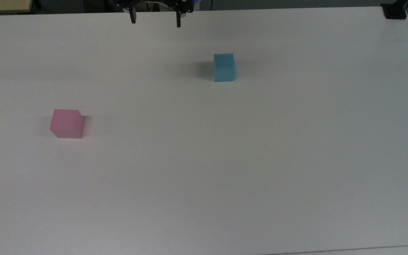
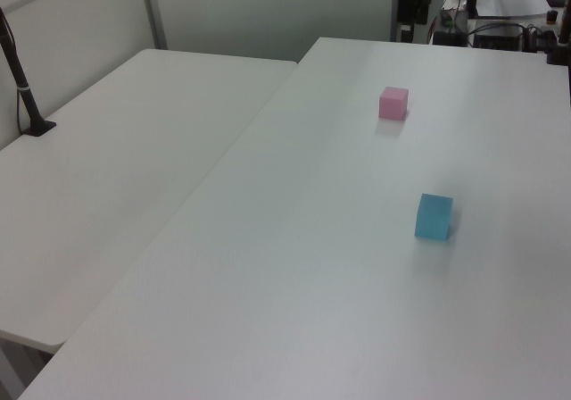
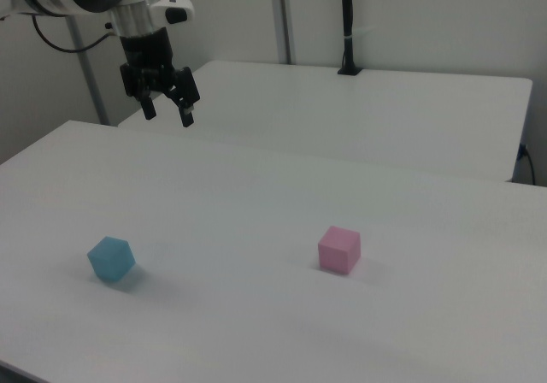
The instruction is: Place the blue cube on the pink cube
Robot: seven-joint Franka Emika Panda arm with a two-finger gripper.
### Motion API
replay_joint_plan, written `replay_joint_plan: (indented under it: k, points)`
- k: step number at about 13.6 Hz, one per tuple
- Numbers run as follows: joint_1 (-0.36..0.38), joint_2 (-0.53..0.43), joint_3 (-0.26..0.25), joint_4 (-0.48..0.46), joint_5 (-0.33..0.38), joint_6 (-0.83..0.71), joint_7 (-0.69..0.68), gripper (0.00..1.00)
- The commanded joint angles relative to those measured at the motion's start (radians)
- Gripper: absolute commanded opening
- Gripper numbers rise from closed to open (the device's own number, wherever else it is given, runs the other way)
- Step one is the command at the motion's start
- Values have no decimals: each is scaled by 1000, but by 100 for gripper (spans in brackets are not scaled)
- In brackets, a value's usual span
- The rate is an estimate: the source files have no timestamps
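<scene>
White table (image 1: pixel 296 177), blue cube (image 1: pixel 224 67) and pink cube (image 1: pixel 67 123) well apart; end effector (image 1: pixel 156 22) spread wide, empty, at far edge

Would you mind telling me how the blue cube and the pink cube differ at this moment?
The blue cube is light blue; the pink cube is pink. In the top view, the blue cube sits nearer the open gripper, the pink cube farther toward the top view's left. Both look alike in size, plain-faced, resting untouched on the white table.

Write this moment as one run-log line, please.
end effector: open, raised, empty | light-blue matte cube: on white table, untouched | pink matte cube: apart, bare
</scene>
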State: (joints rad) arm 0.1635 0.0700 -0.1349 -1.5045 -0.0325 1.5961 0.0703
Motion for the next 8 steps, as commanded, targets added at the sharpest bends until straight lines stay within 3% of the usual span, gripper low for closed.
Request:
replay_joint_plan:
  k: [1, 8]
  points:
    - [11, -21, -8, -23, 8, -4, 23, 100]
    - [13, -32, -8, -29, 8, -31, 23, 100]
